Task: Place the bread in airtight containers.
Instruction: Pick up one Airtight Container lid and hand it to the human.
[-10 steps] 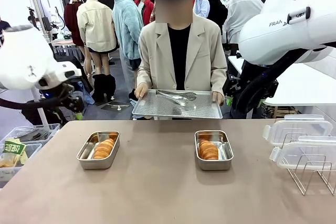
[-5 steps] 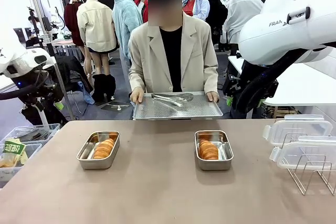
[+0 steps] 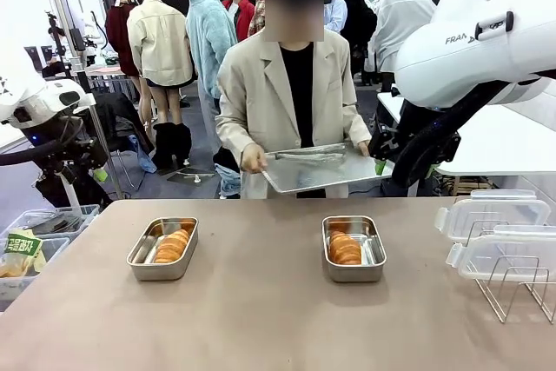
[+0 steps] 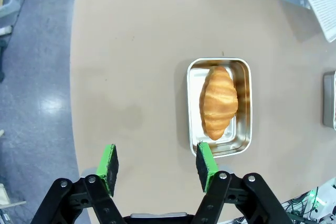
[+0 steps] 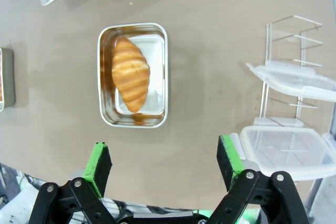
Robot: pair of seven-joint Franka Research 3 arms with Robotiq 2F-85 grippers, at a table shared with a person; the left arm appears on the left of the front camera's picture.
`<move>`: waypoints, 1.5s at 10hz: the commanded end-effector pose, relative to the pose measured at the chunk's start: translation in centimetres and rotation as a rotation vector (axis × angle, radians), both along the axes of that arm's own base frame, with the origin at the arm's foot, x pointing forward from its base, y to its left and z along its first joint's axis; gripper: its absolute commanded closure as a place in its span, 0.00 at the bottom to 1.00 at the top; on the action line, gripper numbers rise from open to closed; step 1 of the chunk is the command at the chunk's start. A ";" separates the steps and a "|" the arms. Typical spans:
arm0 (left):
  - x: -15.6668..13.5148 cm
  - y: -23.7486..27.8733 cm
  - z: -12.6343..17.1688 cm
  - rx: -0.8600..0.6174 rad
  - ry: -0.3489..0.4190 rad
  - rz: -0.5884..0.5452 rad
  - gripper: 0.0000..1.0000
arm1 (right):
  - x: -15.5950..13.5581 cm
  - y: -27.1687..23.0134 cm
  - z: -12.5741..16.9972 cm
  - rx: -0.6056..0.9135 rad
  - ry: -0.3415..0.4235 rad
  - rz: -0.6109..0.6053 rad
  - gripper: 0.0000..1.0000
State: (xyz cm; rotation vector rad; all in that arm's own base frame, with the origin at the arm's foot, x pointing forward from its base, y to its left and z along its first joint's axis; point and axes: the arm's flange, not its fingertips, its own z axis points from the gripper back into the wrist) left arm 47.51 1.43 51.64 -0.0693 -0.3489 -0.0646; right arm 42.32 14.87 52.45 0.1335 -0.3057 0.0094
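Left gripper [image 4: 156, 156]: I find the jaws part-way open with nothing between them, high over the table [image 4: 131, 51]. Right gripper [image 5: 164, 150]: jaws spread wide, empty, likewise aloft. On the table, the left pan [image 3: 139, 254] at 9 o'clock holds one roll [image 3: 172, 245]. The right pan [image 3: 372, 249] at 3 o'clock holds another. Both are uncovered. Two lids [image 3: 491, 215] sit on a wire rack [image 3: 512, 293] at the 3 o'clock edge. At 12 o'clock, beyond the far edge, a person [image 3: 295, 93] holds a tilted tray [image 3: 321, 169].
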 end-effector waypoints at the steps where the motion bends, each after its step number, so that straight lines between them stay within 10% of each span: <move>1: -0.1 0.1 0.3 0.018 0.001 0.014 0.23 | 0.0 0.0 -0.3 0.004 0.005 0.003 0.00; 15: -0.1 0.1 0.3 0.018 0.001 0.014 0.23 | 0.0 0.0 -0.3 0.004 0.005 0.003 0.00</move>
